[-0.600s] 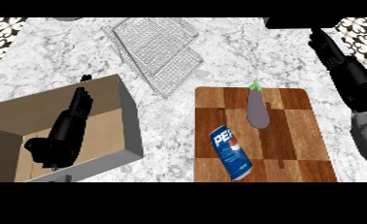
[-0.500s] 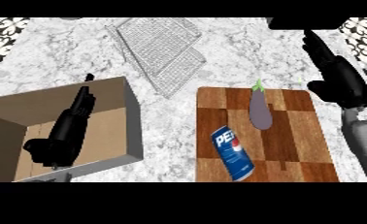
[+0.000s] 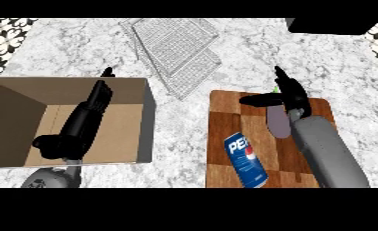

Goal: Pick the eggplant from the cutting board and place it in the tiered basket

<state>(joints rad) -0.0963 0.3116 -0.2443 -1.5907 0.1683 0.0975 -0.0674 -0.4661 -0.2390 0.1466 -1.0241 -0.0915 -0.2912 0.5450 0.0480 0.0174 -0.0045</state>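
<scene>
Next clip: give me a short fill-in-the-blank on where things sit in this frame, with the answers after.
1. The eggplant lies on the ____.
2. The blue can lies on its ____ on the same board.
3. The left hand hangs over the open ____.
4. The right hand is over the eggplant's ____ end.

Answers: cutting board; side; box; stem

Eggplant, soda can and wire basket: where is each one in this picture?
eggplant [image 3: 278,123], head view, on its purple body beside the forearm.
soda can [image 3: 246,159], head view, on its blue side.
tiered basket [image 3: 177,50], head view, on its wire mesh.
</scene>
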